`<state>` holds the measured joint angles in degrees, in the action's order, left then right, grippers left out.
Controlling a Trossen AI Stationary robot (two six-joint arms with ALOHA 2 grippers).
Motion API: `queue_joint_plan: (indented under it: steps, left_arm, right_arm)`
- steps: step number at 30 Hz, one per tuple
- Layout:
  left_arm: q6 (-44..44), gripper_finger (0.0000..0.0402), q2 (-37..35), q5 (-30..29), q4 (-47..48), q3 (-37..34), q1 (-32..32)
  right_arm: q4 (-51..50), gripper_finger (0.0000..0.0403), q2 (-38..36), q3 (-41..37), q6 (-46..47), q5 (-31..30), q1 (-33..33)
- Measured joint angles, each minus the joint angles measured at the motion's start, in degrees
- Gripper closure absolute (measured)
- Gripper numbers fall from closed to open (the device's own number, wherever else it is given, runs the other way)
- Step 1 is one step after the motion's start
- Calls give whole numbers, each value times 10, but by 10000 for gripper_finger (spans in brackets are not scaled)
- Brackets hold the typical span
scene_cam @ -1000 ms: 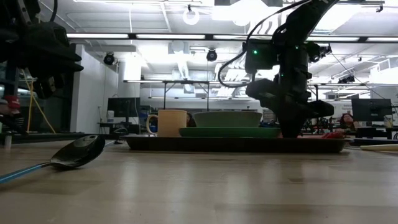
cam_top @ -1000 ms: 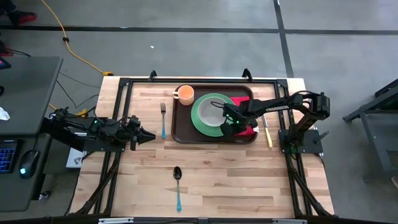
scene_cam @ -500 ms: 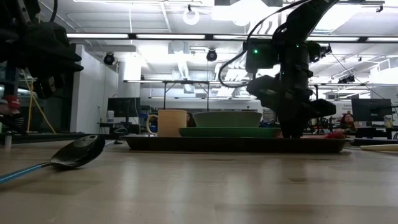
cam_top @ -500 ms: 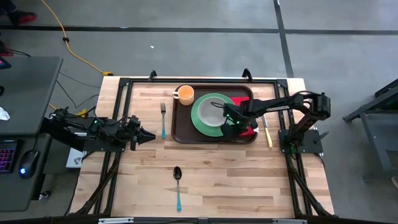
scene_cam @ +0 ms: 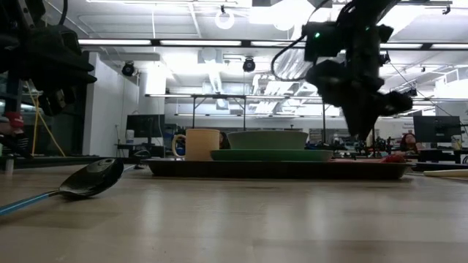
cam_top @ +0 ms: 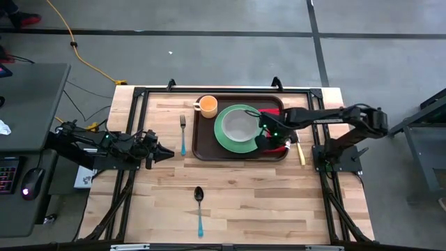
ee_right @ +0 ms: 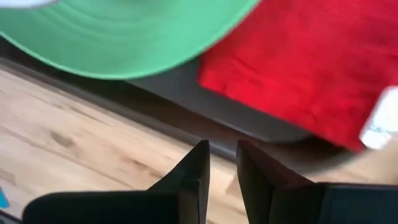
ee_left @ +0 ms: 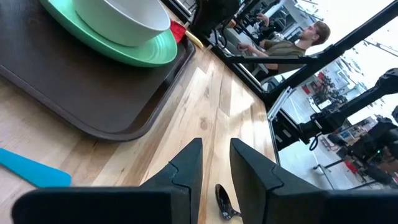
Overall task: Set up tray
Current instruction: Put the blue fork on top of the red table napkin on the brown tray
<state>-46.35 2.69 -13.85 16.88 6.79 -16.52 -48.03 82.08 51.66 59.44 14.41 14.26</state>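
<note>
Right hand (cam_top: 263, 141) empty, fingers slightly parted, above tray's (cam_top: 203, 150) right part

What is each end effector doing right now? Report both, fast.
Left end effector: slightly open, holding nothing, parked left of the tray.
Right end effector: slightly open, empty, above the red cloth.

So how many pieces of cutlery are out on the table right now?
3. A fork lies left of the tray, a spoon lies nearer the table's front edge, and a yellow-handled piece sits right of the tray. The right arm may hide more.
</note>
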Motion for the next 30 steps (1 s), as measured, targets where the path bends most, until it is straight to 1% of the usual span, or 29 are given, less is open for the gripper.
queue_joint_plan:
  steps: [9, 15, 24, 30]
  left_arm:
    - [11, 291, 0, 2, 0, 0, 0]
    - [11, 291, 0, 2, 1, 0, 0]
    - [11, 291, 0, 3, 5, 0, 0]
    - [11, 291, 0, 3, 15, 0, 0]
  right_arm:
    - [-153, 346, -91, 0, 37, -30, 0]
    - [-242, 346, -123, 0, 51, -53, 0]
    - [-266, 345, -124, 0, 31, -105, -1]
    - [-266, 345, -124, 0, 30, -111, -1]
